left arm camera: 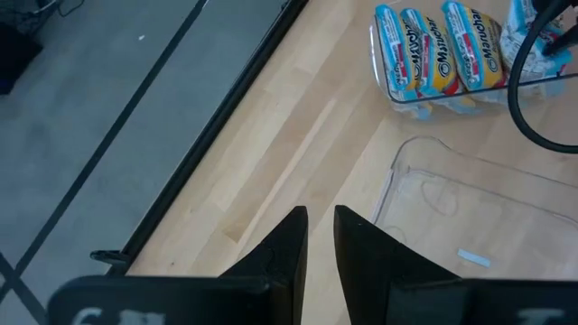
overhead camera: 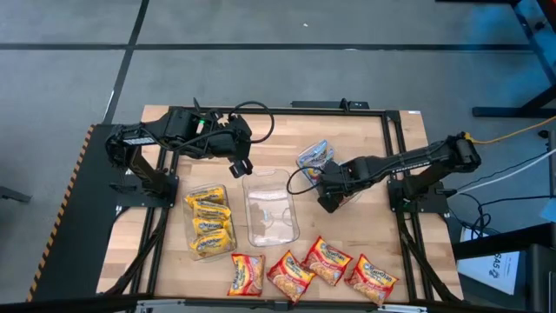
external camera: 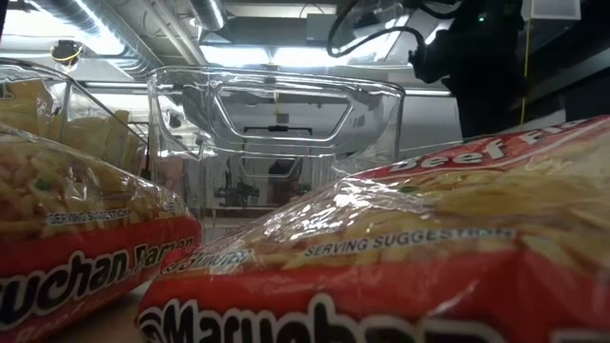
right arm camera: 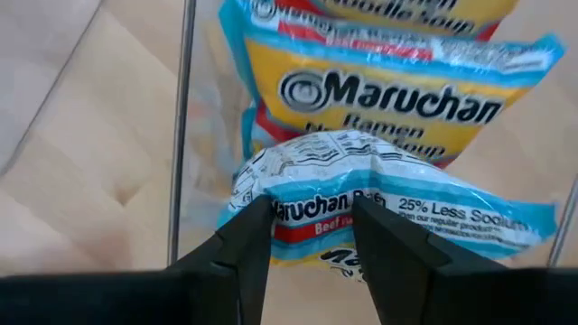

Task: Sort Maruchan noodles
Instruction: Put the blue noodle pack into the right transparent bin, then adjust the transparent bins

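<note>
Noodles first: we see a blue-edged Maruchan packet (right arm camera: 361,212) pinched between the fingers of the right pincer (right arm camera: 312,230), which is closed on its crumpled end. Just beyond it stand more blue-edged packets (right arm camera: 397,99) upright in a clear tray (overhead camera: 323,165) at the right of the worktop (overhead camera: 365,139), and the held packet sits at that tray's edge.

At the left, we find yellow packets (overhead camera: 209,222) stacked in another clear tray (overhead camera: 193,228). Between the two filled trays lies a third clear tray (overhead camera: 269,209) with no packets in it. Along the near edge of the worktop four red-orange packets (overhead camera: 326,261) lie flat in a loose row, apart from the trays; two of them fill the low view.

The left pincer (left arm camera: 321,226) hangs above the far end of the middle tray, holding nothing, its fingers (left arm camera: 284,244) close together with only a narrow gap between them.
</note>
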Controlling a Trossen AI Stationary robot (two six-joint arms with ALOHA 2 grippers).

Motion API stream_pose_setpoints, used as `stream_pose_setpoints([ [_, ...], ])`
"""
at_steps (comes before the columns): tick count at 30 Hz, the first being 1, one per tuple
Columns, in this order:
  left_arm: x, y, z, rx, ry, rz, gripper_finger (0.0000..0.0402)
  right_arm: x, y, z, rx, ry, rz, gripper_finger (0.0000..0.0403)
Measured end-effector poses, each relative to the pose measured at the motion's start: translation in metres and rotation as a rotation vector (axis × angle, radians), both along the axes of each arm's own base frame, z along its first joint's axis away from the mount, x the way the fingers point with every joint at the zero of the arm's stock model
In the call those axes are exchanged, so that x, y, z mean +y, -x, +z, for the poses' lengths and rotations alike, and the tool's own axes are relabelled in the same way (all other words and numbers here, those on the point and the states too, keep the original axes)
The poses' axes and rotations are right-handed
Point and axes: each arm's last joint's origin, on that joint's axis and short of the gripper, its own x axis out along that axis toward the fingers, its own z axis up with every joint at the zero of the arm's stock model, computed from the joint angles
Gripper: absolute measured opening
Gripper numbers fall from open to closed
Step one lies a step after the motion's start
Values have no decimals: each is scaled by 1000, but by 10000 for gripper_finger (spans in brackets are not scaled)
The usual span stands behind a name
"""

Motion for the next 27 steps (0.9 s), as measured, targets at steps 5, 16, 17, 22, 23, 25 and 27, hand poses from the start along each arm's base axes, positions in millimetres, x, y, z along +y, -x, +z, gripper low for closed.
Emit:
stream_pose_setpoints([
  [5,0,0,0,0,0,0,51,0,0,-1,3,-5,3,156],
  [16,0,0,0,22,-19,-32,51,-3,-2,38,-14,46,54,156],
  [17,0,0,0,30,-25,-45,51,-3,-3,45,-22,43,64,156],
  [22,-1,0,-1,41,19,-83,51,1,-7,71,-84,-49,153,156],
  [23,-2,0,-1,42,27,-87,51,3,-10,72,-112,-75,171,156],
  [25,-4,0,-1,43,32,-98,51,8,-16,70,-169,-111,228,156],
  [27,-6,0,-1,43,35,-108,51,11,-22,66,-232,-103,263,156],
])
